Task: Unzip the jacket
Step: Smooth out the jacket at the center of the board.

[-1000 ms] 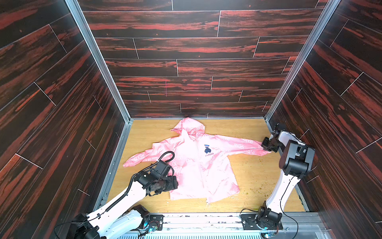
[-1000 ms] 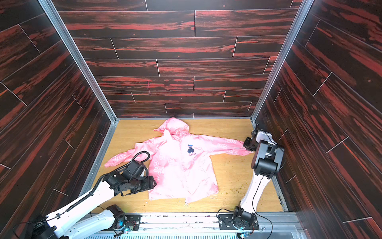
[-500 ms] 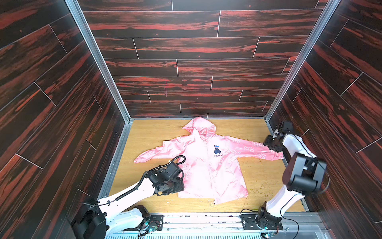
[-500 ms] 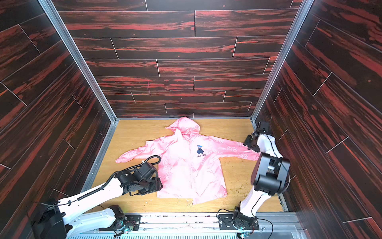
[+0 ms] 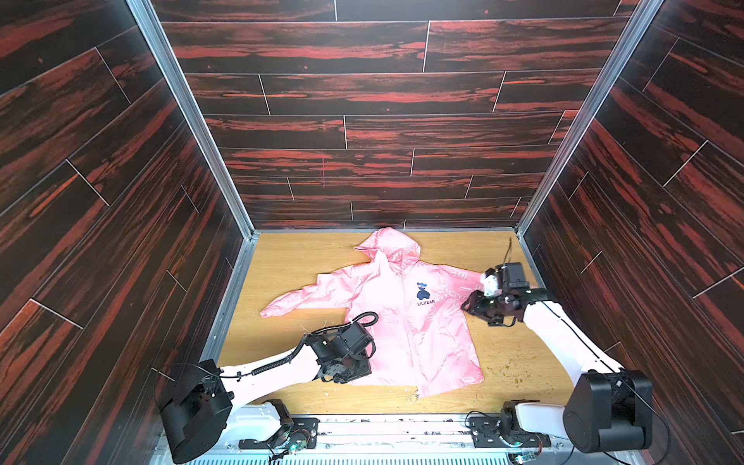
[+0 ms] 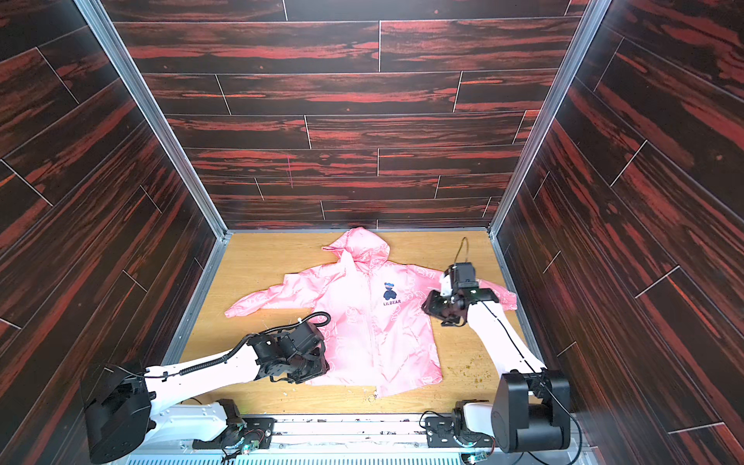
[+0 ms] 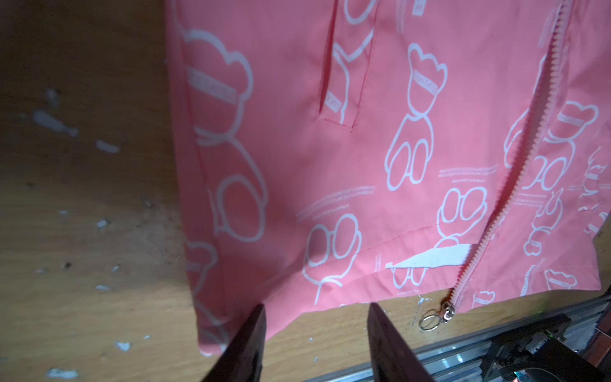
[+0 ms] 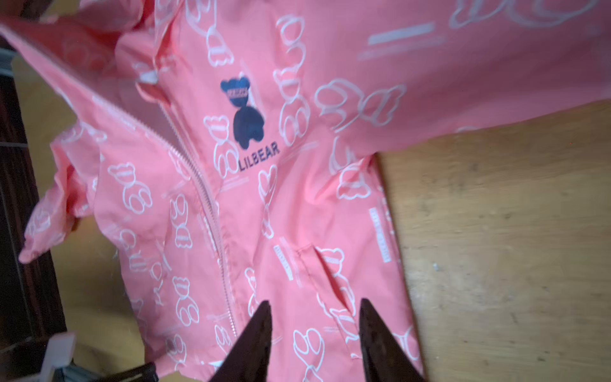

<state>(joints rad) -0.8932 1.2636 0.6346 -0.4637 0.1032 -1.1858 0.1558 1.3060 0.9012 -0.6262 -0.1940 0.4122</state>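
Observation:
The pink hooded jacket (image 5: pixel 406 322) (image 6: pixel 370 326) lies flat on the wooden floor, hood toward the back wall, dark LILBEAR logo (image 8: pixel 246 122) facing up. Its zipper (image 7: pixel 525 158) runs down the front to a slider with a ring pull (image 7: pixel 439 316) at the bottom hem. Near the collar the front gapes (image 8: pixel 155 112). My left gripper (image 5: pixel 348 358) (image 6: pixel 302 358) (image 7: pixel 317 309) stands open at the hem's near-left corner, holding nothing. My right gripper (image 5: pixel 479 306) (image 6: pixel 437 306) (image 8: pixel 314 302) hovers open over the jacket's right side, near the pocket.
Dark wood-panel walls close in the left, back and right sides. A metal rail (image 5: pixel 402 426) with both arm bases runs along the front edge. Bare wood floor (image 5: pixel 519 346) lies right of the jacket, with crumbs (image 5: pixel 515 374) and white flecks (image 7: pixel 53 122).
The jacket has slid to the right. My right gripper has let go of the sleeve end by the right wall and moved inward over the chest side. My left gripper followed the hem rightward.

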